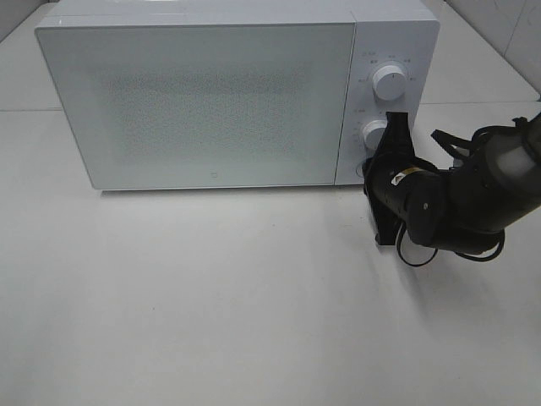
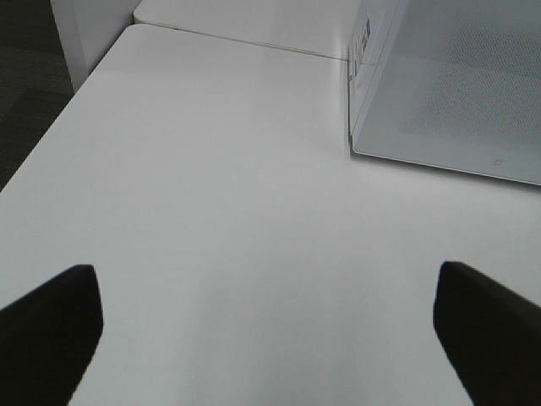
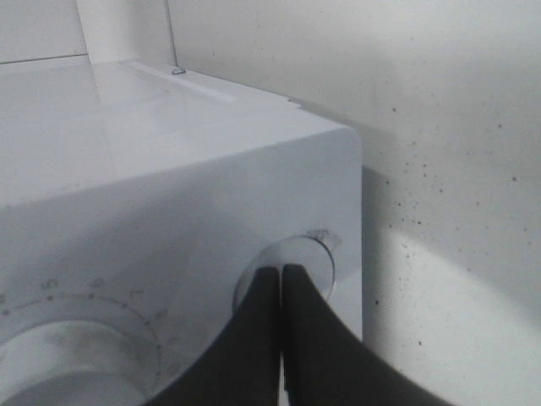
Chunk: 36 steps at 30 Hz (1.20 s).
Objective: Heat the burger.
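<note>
Burger out of sight, microwave (image 1: pixel 207 93) door shut, right hand (image 3: pixel 281 283) pinched closed, tips against the round button (image 3: pixel 308 254) by the panel's edge, left hand (image 2: pixel 269 330) spread wide over the counter (image 2: pixel 211 194), apart from the microwave's corner.

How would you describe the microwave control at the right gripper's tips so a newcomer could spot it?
Find the white microwave, then the control strip right of its door. Under the two round knobs sits a round button, where the shut right gripper points. Unlike the knobs, it lies flat, with no dial scale around it.
</note>
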Motion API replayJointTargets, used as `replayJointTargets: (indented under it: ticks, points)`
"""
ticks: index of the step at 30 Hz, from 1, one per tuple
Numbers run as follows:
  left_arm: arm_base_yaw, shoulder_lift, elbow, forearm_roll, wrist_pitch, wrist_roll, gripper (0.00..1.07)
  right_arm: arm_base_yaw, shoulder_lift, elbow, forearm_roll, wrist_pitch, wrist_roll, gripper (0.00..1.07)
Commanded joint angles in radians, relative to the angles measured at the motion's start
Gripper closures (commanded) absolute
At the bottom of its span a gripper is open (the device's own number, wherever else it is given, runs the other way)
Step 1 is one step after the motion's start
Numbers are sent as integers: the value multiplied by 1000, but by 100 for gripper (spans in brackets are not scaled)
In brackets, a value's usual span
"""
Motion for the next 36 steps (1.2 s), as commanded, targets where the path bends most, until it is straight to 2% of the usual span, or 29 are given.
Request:
replayJointTargets:
  ticks: [1, 13, 29, 36]
  points:
    - [0, -4, -2, -6, -3, 0, 6, -2, -2, -12, 13, -25, -26, 107]
    - [0, -4, -2, -6, -3, 0, 6, -2, -2, -19, 22, -118, -55, 107]
    - [0, -4, -2, -6, -3, 0, 6, -13, 57, -128, 29, -310, -82, 107]
    - [0, -4, -2, -6, -3, 0, 6, -13, 57, -131, 42, -331, -95, 107]
